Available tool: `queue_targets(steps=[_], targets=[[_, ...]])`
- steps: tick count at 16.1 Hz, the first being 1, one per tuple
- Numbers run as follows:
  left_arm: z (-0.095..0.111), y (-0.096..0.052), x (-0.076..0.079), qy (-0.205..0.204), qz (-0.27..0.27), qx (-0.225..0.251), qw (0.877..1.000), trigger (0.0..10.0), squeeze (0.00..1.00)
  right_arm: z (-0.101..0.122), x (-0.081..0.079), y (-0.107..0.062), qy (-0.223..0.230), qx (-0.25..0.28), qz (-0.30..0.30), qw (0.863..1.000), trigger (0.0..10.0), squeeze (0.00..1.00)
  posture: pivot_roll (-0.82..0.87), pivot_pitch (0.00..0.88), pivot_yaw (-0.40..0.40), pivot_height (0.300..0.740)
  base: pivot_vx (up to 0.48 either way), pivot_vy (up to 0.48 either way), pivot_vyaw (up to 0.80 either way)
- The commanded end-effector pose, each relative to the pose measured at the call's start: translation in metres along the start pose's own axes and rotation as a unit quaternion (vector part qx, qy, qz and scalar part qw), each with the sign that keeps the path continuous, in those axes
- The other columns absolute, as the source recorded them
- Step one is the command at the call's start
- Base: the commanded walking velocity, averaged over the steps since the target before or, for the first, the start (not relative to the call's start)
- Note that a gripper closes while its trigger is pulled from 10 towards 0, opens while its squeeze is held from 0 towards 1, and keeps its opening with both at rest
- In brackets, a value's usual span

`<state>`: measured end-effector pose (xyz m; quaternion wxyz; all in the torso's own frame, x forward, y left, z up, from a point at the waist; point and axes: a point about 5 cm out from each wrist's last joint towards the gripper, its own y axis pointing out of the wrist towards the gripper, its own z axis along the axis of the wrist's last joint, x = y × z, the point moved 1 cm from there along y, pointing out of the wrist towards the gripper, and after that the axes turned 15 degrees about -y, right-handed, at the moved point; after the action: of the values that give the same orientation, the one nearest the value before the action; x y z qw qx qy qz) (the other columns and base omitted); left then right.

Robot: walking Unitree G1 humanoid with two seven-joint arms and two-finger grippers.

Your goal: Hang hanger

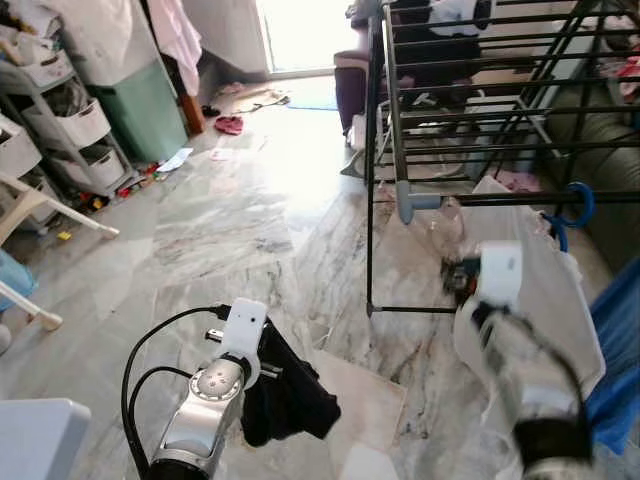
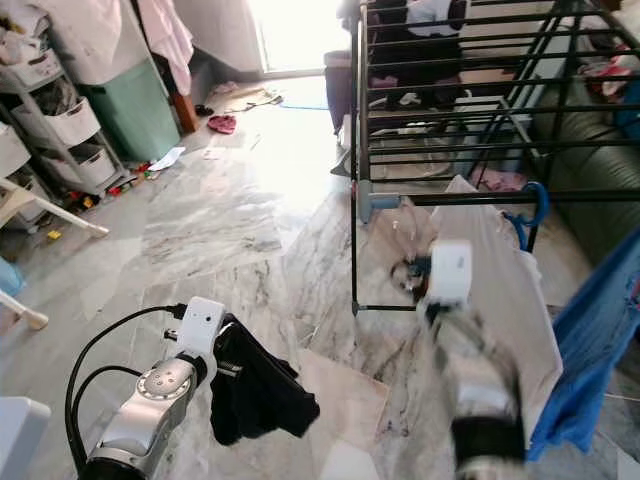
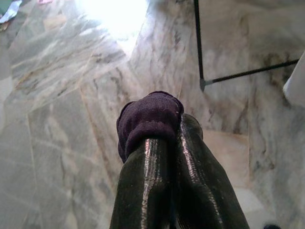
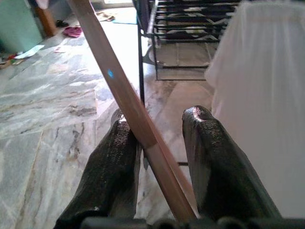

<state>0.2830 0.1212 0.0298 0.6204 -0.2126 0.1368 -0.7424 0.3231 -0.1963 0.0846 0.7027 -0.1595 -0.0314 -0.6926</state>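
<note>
Hanger [image 4: 138,119] slantwise between parted right pincer [image 4: 162,124] fingers, seemingly against one; left pincer [image 3: 164,124] clamping dark cloth [image 3: 150,117].

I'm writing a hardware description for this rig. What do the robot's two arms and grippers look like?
The left arm is silver metal with a round grey joint, a white box-shaped wrist module and looping black cables. The right arm, blurred, has the same white module and a black band lower down. Each gripper has two long, glossy black fingers with rounded tips.

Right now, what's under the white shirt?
A blue hanger hooked on the rack holds the white shirt. Only its hook shows; the rest is covered. Marble floor lies below.
</note>
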Motion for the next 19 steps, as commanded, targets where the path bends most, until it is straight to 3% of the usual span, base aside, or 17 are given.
queue_targets(steps=[1, 3, 5, 6, 8, 9, 10, 15, 18, 19], targets=[[0.011, 0.001, -0.002, 0.001, 0.001, 0.028, 1.000, 10.0, 0.00, 0.015, 0.002, -0.003, -0.002, 0.040, -0.030, 0.999, 0.0, 0.00, -0.07, 0.000, 0.091, 0.740, 0.000, 0.000, 0.00], [0.014, 0.000, -0.002, -0.004, 0.004, 0.039, 0.999, 10.0, 0.00, 0.009, -0.001, -0.012, -0.007, 0.046, -0.034, 0.998, 0.0, 0.00, -0.07, 0.000, 0.088, 0.740, 0.000, 0.000, 0.00], [0.009, -0.003, -0.012, -0.002, 0.029, 0.042, 0.999, 10.0, 0.00, -0.013, -0.005, -0.028, -0.024, 0.026, -0.018, 0.999, 0.2, 0.00, -0.07, 0.000, 0.079, 0.740, 0.000, 0.000, 0.00], [0.006, -0.007, -0.014, 0.000, 0.031, 0.048, 0.998, 10.0, 0.00, -0.021, -0.007, -0.034, -0.035, 0.019, -0.012, 0.999, 3.7, 0.00, -0.06, 0.000, 0.077, 0.740, 0.000, 0.000, 0.00], [-0.002, -0.014, -0.021, -0.004, 0.036, 0.054, 0.998, 10.0, 0.00, -0.032, -0.011, -0.043, -0.046, 0.010, -0.004, 0.999, 3.8, 0.00, -0.06, 0.000, 0.074, 0.740, 0.000, 0.000, 0.00], [-0.004, -0.016, -0.022, -0.007, 0.036, 0.057, 0.998, 10.0, 0.00, -0.034, -0.013, -0.046, -0.045, 0.010, 0.000, 0.999, 4.5, 0.00, -0.06, 0.000, 0.071, 0.740, 0.000, 0.000, 0.00], [-0.014, -0.022, -0.027, -0.004, 0.049, 0.056, 0.997, 10.0, 0.00, -0.040, -0.018, -0.050, -0.047, 0.004, 0.011, 0.999, 10.0, 0.00, -0.06, 0.000, 0.070, 0.740, 0.000, 0.000, 0.00], [-0.032, -0.029, -0.033, 0.006, 0.069, 0.052, 0.996, 10.0, 0.00, -0.042, -0.032, -0.050, -0.026, 0.003, 0.044, 0.999, 10.0, 0.00, -0.04, 0.000, 0.051, 0.740, 0.000, 0.000, 0.00], [-0.027, -0.031, -0.035, 0.011, 0.082, 0.072, 0.994, 10.0, 0.00, -0.032, -0.039, -0.043, 0.013, 0.010, 0.053, 0.998, 10.0, 0.00, -0.03, 0.000, 0.044, 0.740, 0.000, 0.000, 0.00], [-0.023, -0.033, -0.038, 0.006, 0.092, 0.088, 0.992, 10.0, 0.00, -0.022, -0.041, -0.041, 0.057, 0.020, 0.054, 0.997, 10.0, 0.00, -0.03, 0.000, 0.044, 0.740, 0.000, 0.000, 0.00]])
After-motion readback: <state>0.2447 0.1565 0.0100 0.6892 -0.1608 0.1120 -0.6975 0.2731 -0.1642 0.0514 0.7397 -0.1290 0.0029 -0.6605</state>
